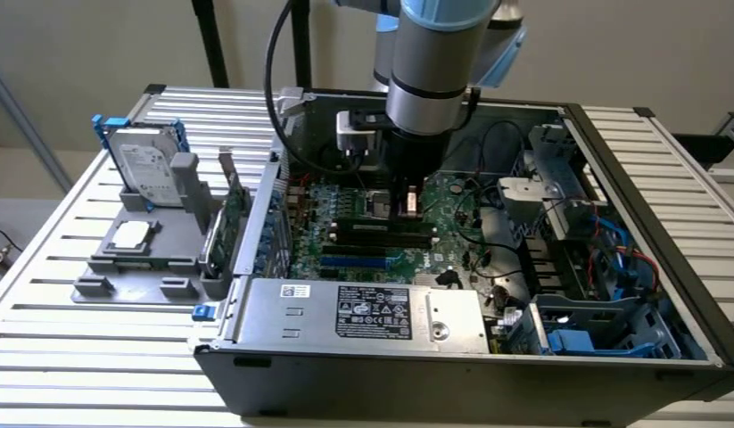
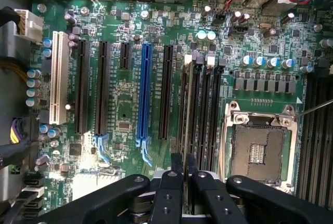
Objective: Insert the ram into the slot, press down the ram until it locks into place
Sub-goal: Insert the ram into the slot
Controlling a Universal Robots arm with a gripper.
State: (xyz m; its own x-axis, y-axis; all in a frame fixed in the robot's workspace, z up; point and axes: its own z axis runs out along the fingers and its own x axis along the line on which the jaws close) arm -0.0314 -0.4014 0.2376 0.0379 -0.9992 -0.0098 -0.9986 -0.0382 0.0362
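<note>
- My gripper point(image 1: 405, 207) point(image 2: 184, 161) hangs down inside the open computer case point(image 1: 462, 374), over the middle of the motherboard point(image 2: 125, 130).
- The jaws are nearly closed, pinching the thin top edge of the ram point(image 2: 188, 109), which I see edge-on.
- The ram stands upright in the outermost of the black memory slots point(image 2: 205, 115), on the side facing the blue expansion slot point(image 2: 145, 94) and away from the CPU socket point(image 2: 258, 148).
- I cannot tell whether the slot's end clips have latched.
- Outside the case, near the table's point(image 1: 105, 357) edge on the exterior view's left, a grey fixture point(image 1: 128, 267) carries a hard drive point(image 1: 146, 169).
</note>
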